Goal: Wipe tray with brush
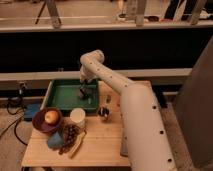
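Observation:
The green tray [62,99] lies at the back left of the wooden table. My gripper [83,90] hangs over the tray's right half, pointing down from the white arm. It is shut on the small dark brush [82,94], whose lower end meets the tray floor. The gripper hides only the top of the brush.
In front of the tray are a purple bowl [41,125] holding an apple [50,117], a white cup [77,117], grapes [70,134] and a blue item [55,141]. A small metal cup [104,112] stands right of the tray. My white arm [140,125] covers the table's right side.

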Robot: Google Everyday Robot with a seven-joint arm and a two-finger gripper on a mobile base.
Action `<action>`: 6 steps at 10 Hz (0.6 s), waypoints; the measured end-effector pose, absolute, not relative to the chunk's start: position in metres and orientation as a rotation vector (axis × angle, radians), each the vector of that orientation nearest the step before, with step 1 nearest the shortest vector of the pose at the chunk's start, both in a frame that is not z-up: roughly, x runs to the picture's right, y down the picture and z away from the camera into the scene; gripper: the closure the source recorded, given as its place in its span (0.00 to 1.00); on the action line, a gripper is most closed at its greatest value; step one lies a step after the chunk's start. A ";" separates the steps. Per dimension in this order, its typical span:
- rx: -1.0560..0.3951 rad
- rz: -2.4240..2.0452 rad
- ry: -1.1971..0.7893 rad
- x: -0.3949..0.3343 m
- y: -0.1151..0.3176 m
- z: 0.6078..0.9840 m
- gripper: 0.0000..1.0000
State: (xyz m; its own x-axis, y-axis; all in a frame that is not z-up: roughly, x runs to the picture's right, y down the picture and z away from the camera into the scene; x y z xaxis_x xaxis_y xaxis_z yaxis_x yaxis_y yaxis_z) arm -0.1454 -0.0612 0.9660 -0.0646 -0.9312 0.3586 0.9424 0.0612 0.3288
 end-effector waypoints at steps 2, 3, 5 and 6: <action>-0.021 -1.537 -0.575 -0.153 -0.062 0.969 1.00; -0.021 -1.536 -0.586 -0.156 -0.058 0.971 1.00; -0.016 -1.539 -0.619 -0.167 -0.049 0.968 1.00; -0.014 -1.540 -0.636 -0.170 -0.043 0.965 1.00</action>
